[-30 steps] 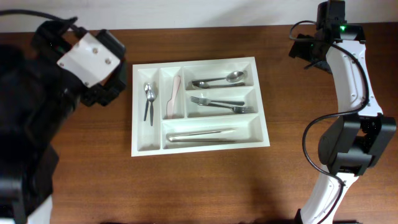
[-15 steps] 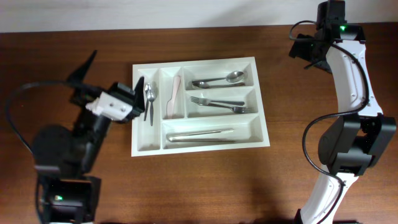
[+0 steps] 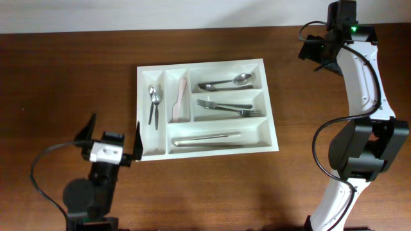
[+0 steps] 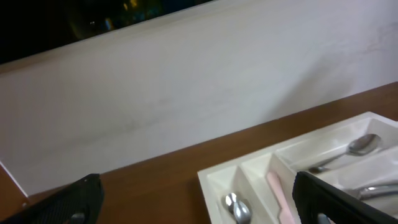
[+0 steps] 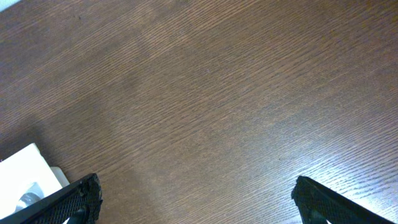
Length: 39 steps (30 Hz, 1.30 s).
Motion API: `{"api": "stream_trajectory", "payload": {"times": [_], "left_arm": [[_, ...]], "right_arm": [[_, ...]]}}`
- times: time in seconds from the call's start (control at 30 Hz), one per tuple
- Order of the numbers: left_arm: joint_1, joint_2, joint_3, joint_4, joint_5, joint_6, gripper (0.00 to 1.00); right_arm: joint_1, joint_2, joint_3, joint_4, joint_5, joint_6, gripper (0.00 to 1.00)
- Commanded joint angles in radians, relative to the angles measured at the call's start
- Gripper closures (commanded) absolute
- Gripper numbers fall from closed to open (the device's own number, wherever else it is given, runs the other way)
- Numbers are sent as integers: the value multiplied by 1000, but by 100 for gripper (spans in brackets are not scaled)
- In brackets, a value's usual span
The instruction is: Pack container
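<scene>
One container (image 3: 153, 142), cutlery (image 3: 225, 106) inside, wooden table (image 3: 64, 70) around

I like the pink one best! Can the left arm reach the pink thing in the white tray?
Probably yes. The left hand is open and empty beside a corner of the tray. The pink utensil lies uncovered in its narrow slot, with nothing above it.

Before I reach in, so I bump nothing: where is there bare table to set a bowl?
The widest bare table lies left of the container, beyond the left arm. Another strip runs along the container's near edge, between the two arms. The gap toward the right arm is narrower. Crowded: the container's near-left corner, where the left fingers sit beside its rim.
</scene>
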State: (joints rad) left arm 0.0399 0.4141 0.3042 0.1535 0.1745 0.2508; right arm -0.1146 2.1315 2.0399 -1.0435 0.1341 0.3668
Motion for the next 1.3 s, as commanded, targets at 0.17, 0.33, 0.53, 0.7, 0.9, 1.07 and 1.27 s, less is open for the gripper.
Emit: {"api": "stream_trajectory", "payload": {"times": [0.17, 0.33, 0.53, 0.7, 0.9, 1.07, 1.27], "left_arm": [[4, -221, -159, 3, -68, -69, 1], [4, -275, -206, -6, -106, -71, 1], [5, -335, -226, -89, -191, -71, 1], [33, -398, -271, -143, -173, -72, 1], [55, -409, -296, -218, -114, -72, 1], [55, -409, -296, -237, -156, -71, 1], [55, -409, -296, -236, -139, -82, 1]], "right_arm": [[3, 9, -5, 3, 9, 12, 1], [3, 9, -5, 3, 9, 12, 1], [3, 9, -5, 3, 9, 12, 1], [3, 9, -5, 3, 9, 12, 1], [3, 9, -5, 3, 9, 12, 1], [3, 9, -5, 3, 9, 12, 1], [3, 9, -5, 3, 9, 12, 1]]}}
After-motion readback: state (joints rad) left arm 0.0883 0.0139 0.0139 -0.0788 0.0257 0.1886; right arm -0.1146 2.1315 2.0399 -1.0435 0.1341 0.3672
